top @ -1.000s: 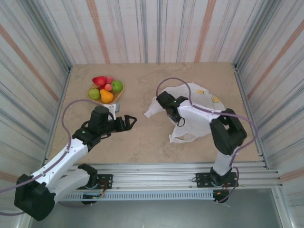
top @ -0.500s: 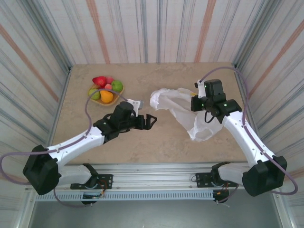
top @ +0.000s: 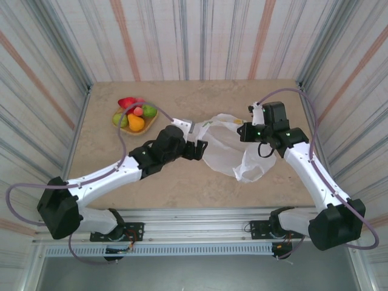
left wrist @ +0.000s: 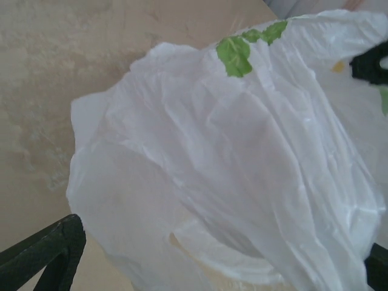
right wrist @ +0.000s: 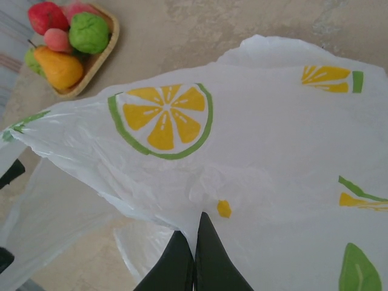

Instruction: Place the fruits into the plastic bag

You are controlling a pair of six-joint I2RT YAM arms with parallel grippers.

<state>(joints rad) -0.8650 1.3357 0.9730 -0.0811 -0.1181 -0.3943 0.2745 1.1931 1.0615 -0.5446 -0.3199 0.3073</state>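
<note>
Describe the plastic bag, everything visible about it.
The plastic bag is thin, crinkled, translucent white film printed with yellow lemon slices and green leaves. It is partly lifted over the right half of the table, its lower folds and what looks like a loop handle sagging toward the surface. The shut right fingers pinch its film from above. The open left fingers flank its left edge, though contact there is unclear.
</note>
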